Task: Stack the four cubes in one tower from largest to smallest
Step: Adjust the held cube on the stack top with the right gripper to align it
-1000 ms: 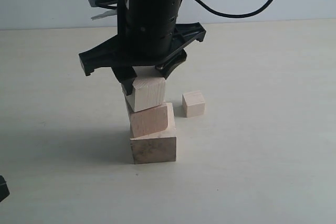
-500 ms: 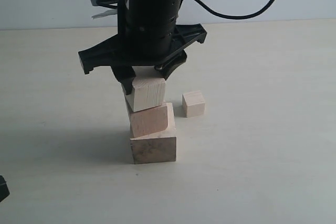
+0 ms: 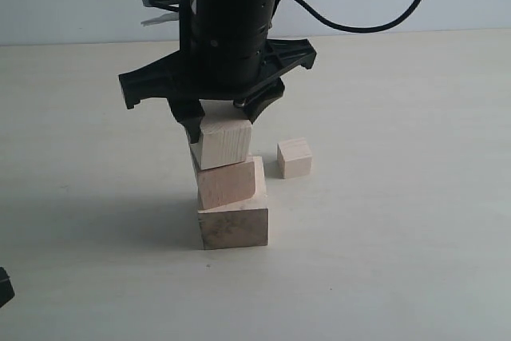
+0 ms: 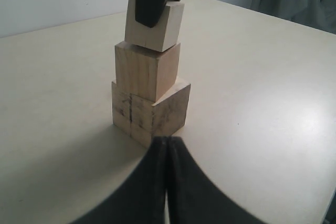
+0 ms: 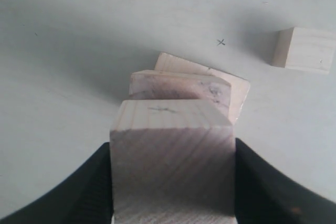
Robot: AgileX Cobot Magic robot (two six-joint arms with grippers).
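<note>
Three of the four cubes form a crooked tower: the largest cube (image 3: 233, 225) on the table, the second cube (image 3: 230, 183) on it, and the paler third cube (image 3: 225, 143) tilted on top. My right gripper (image 3: 219, 121) comes down from above and is shut on the third cube (image 5: 172, 156), one finger pressed to each side. The smallest cube (image 3: 294, 157) lies alone on the table just right of the tower. My left gripper (image 4: 168, 142) is shut on nothing, well above the table in front of the largest cube (image 4: 152, 111).
The pale tabletop (image 3: 399, 221) stretches open to the right and front of the tower. A corner of the left gripper (image 3: 2, 287) shows at the lower left edge of the exterior view. A black cable (image 3: 367, 21) trails behind the right arm.
The right gripper has hardly moved, still around the third cube. The tower, the smallest cube and the left gripper have not moved.
</note>
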